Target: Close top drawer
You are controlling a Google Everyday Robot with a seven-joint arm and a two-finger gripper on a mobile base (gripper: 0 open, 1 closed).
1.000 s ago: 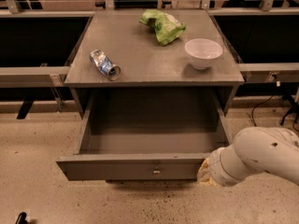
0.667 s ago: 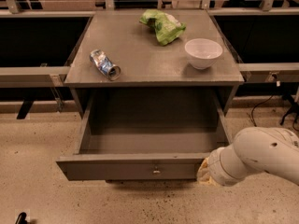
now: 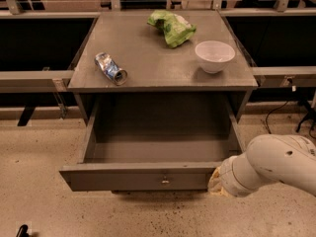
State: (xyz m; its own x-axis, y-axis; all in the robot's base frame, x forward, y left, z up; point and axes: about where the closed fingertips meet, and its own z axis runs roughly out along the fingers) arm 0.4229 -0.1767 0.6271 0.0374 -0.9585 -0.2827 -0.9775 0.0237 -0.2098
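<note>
The top drawer (image 3: 148, 179) is a wide grey wooden drawer pulled far out of the cabinet, and its inside holds nothing. Its long front panel faces me low in the camera view, with a small brass knob (image 3: 165, 181) at its centre. My white arm (image 3: 276, 164) comes in from the lower right. My gripper (image 3: 216, 181) is at the arm's end, right at the right end of the drawer's front panel, mostly hidden behind the wrist.
On the cabinet top (image 3: 148, 58) lie a crushed can (image 3: 110, 68) at the left, a green chip bag (image 3: 171, 26) at the back and a white bowl (image 3: 214, 56) at the right. Dark shelving flanks the cabinet. Speckled floor lies in front.
</note>
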